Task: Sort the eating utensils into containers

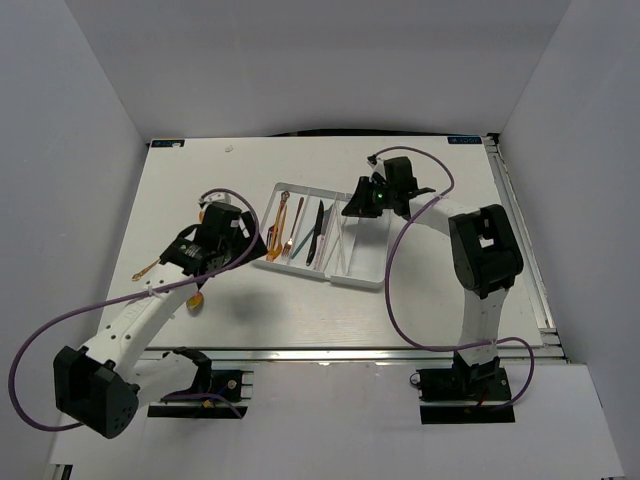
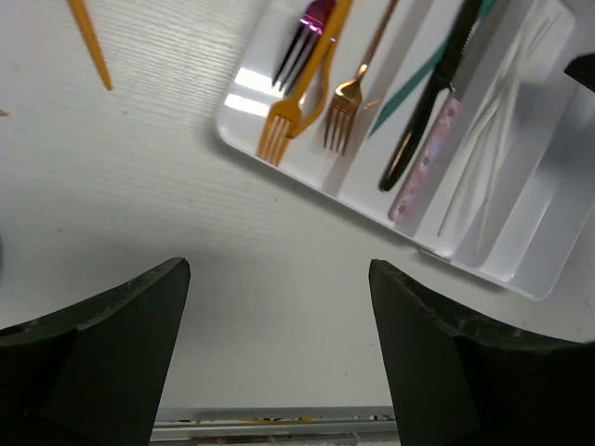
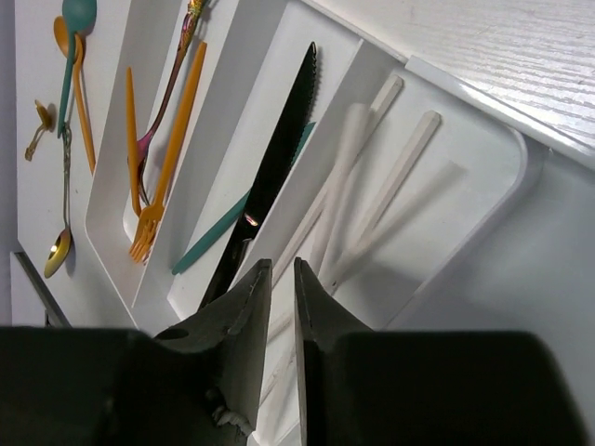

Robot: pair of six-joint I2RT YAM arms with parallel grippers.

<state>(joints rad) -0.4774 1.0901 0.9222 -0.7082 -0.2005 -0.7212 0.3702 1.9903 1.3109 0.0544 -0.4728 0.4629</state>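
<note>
The white tray (image 1: 372, 262) lies mid-table with four long compartments. In the left wrist view the tray (image 2: 548, 186) holds orange-gold forks (image 2: 284, 125), a black knife (image 2: 423, 121), a teal knife (image 2: 409, 88) and pale chopsticks (image 2: 493, 139). My left gripper (image 2: 279, 269) is open and empty over bare table just left of the tray, as the top view (image 1: 245, 235) also shows. My right gripper (image 3: 281, 263) hangs over the chopsticks (image 3: 358, 177) in their compartment, jaws closed to a thin slit with nothing seen between them. The black knife (image 3: 279, 158) lies one compartment over.
Loose utensils lie on the table left of the tray: a teal spoon (image 3: 74, 28), a gold spoon (image 3: 60, 246) and an orange piece (image 2: 90, 42). From above, a gold spoon (image 1: 145, 268) and an orange one (image 1: 196, 298) sit by the left arm. Purple cables loop beside both arms.
</note>
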